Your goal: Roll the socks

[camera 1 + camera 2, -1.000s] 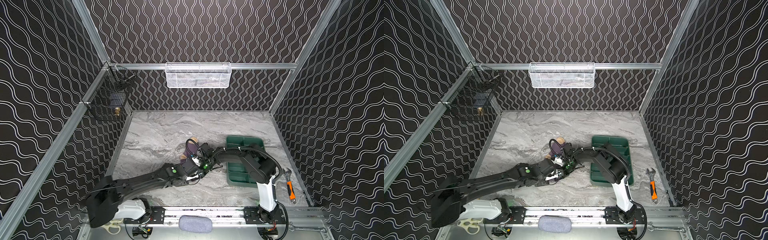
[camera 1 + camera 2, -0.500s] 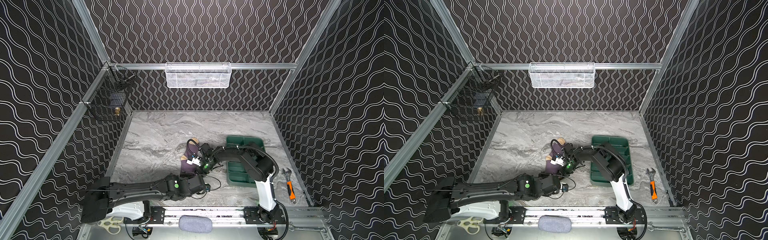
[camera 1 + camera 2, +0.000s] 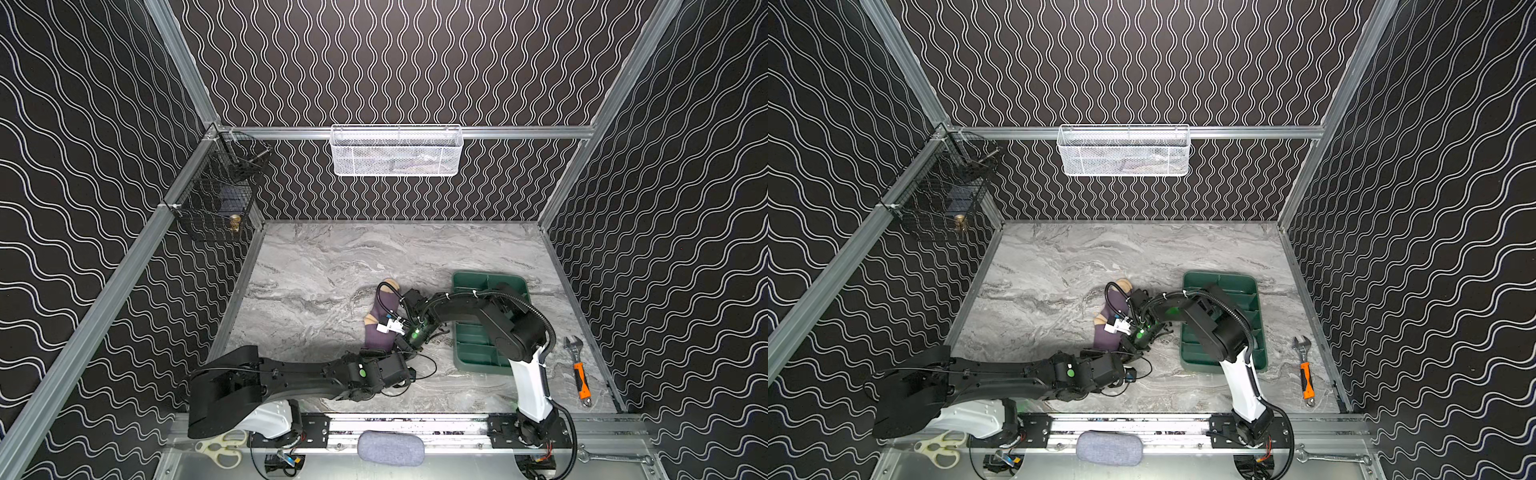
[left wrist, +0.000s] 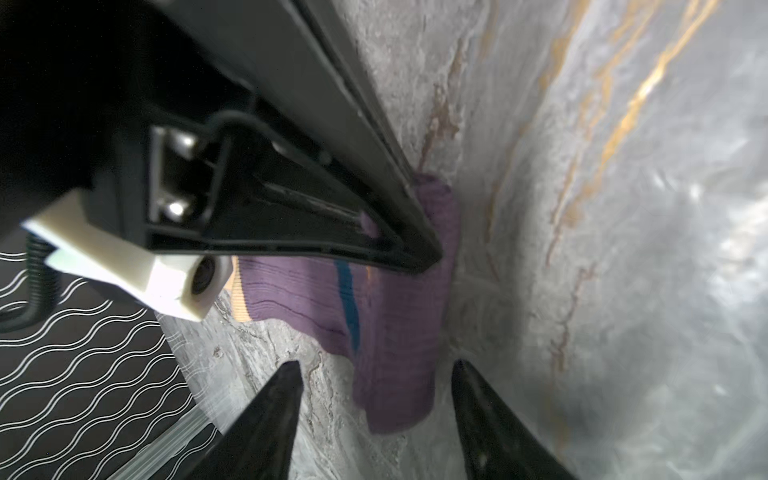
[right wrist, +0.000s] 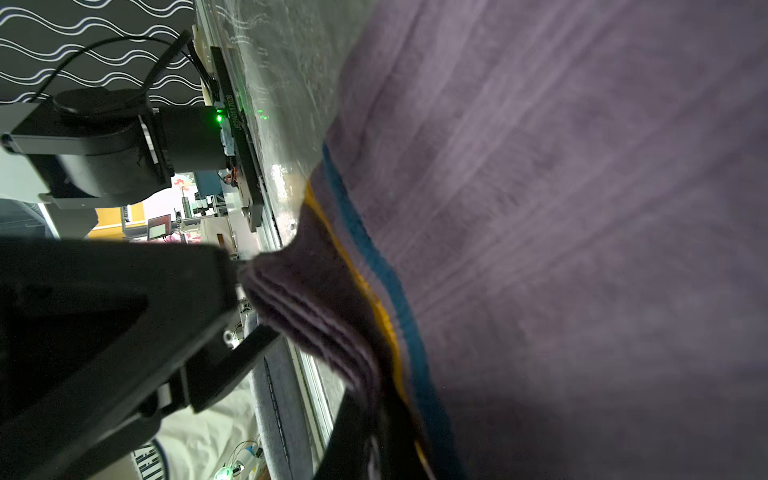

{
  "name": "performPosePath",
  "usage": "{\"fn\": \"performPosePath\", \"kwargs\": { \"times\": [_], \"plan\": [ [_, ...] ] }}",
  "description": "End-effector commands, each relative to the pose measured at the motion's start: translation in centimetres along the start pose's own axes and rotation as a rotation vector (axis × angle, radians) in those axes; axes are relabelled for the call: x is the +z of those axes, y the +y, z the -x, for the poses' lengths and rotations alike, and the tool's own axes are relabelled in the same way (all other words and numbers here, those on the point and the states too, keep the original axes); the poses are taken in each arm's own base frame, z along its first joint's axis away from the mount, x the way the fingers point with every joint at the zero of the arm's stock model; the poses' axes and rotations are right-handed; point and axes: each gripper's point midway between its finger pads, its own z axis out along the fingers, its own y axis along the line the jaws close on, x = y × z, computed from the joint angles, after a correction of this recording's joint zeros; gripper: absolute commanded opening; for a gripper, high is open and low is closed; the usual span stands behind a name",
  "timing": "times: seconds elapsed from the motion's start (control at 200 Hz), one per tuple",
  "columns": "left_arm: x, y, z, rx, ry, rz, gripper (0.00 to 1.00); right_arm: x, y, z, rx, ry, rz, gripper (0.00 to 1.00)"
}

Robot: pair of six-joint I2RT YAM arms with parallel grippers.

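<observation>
A purple sock (image 3: 384,328) (image 3: 1106,336) with a tan toe and heel lies stretched out on the marble table, toe toward the back. My right gripper (image 3: 405,343) (image 5: 374,415) reaches in from the right and is shut on the sock's edge by the orange and blue stripes (image 5: 386,299). The left gripper (image 3: 405,359) (image 4: 374,365) sits low at the sock's near end, open. The cuff end (image 4: 395,390) lies between its two fingertips (image 4: 286,374), untouched. In the left wrist view the right gripper's fingers (image 4: 399,232) press onto the sock just beyond.
A green divided tray (image 3: 490,280) stands right of the sock, under the right arm. An orange-handled wrench (image 3: 578,372) lies at the right wall. Scissors (image 3: 220,451) and a grey pad (image 3: 390,449) rest on the front rail. A white basket (image 3: 395,151) and a black one (image 3: 216,199) hang on the walls.
My left arm has dropped and drawn back toward the front, bringing its gripper from beside the sock's middle to the cuff end. The right gripper has kept its hold in place.
</observation>
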Motion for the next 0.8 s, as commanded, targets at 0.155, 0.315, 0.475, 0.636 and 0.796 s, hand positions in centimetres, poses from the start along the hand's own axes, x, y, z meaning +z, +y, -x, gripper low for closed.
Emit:
{"fn": "performPosePath", "kwargs": {
  "times": [0.155, 0.315, 0.475, 0.636, 0.796],
  "plan": [
    [0.7, -0.8, 0.6, -0.022, -0.022, -0.048, 0.74, -0.4, -6.6, -3.6, 0.105, 0.113, -0.34, 0.0],
    [1.5, -1.6, 0.6, -0.015, -0.008, -0.078, 0.59, -0.2, -6.6, -3.6, 0.107, 0.115, -0.334, 0.0],
    [2.0, -2.3, 0.5, -0.008, 0.006, -0.103, 0.32, -0.4, -6.3, -3.7, 0.105, 0.108, -0.33, 0.0],
    [2.5, -3.4, 0.3, -0.035, 0.034, -0.182, 0.12, -1.0, -5.9, -3.5, 0.107, 0.071, -0.333, 0.0],
    [2.5, -4.9, 0.7, -0.067, 0.029, -0.309, 0.0, -2.1, -5.2, -2.9, 0.087, 0.005, -0.343, 0.12]
  ]
}}
